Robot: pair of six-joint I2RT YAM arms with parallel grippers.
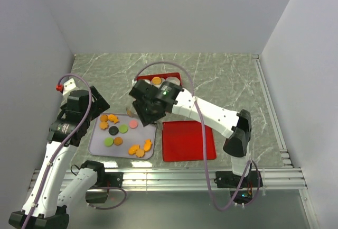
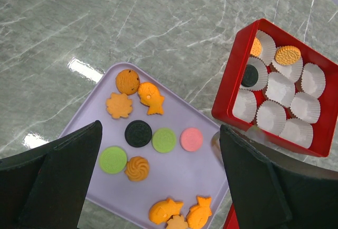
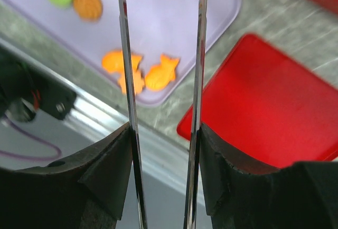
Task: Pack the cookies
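Three cookies sit in cups around one corner of the box; the rest lie on the tray, just beside the box toward the table's left edge. The left gripper, jaws wide apart and empty, hangs off to the left of the tray, so the right one looks the nearer arm for a pick. The right gripper hovers at the tray's far right corner with its blades apart, but their tips are cut off, so I cannot tell whether they hold anything.

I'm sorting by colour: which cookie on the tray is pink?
The pink disc, the only pink one, just right of a green disc.
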